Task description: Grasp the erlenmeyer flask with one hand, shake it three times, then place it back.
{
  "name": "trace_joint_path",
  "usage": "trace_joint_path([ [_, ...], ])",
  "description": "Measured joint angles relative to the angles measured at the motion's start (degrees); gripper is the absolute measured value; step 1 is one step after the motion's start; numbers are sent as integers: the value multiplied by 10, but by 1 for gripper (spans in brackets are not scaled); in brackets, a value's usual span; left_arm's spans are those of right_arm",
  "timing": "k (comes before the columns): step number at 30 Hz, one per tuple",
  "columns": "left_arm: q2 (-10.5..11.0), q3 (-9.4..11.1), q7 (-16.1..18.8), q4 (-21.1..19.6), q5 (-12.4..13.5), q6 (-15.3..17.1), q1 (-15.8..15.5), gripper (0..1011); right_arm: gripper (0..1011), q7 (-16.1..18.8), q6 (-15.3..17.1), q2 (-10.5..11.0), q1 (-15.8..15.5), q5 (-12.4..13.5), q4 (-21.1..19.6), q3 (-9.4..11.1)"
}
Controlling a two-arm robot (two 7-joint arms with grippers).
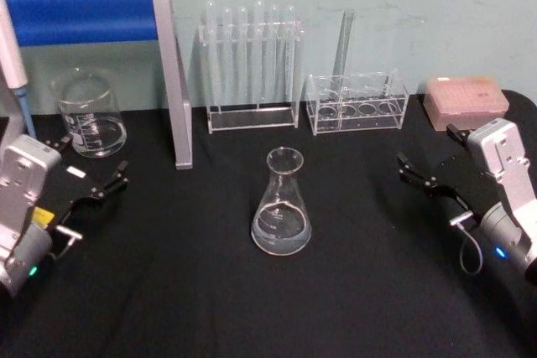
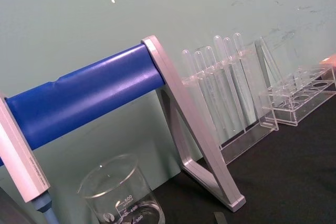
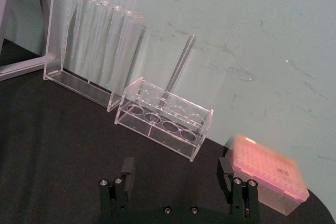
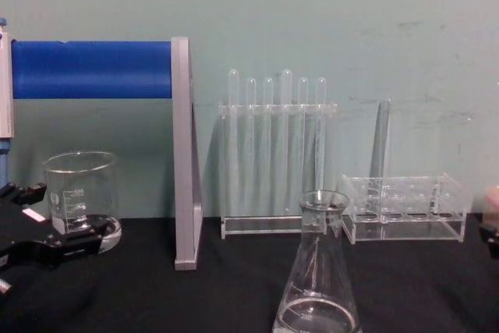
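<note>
Glass erlenmeyer flask [image 1: 281, 207] stands upright mid-worktop [image 1: 185, 291], seemingly placed within either arm's reach. Left claw [image 1: 92, 159] at nine o'clock and right claw [image 1: 428, 150] at three o'clock gape open, empty.

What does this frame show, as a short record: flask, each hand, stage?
flask: upright mid-table, a little clear liquid inside, nothing touching it
left hand: open, beside the beaker, off to the flask's left
right hand: open, off to the flask's right
stage: grasp not yet made
</note>
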Motion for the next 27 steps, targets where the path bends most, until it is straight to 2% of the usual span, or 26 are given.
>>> trace_joint_path([
  [27, 0, 0, 0, 0, 0, 0, 0, 1001, 1002, 0, 0, 0, 0, 0, 0, 0],
])
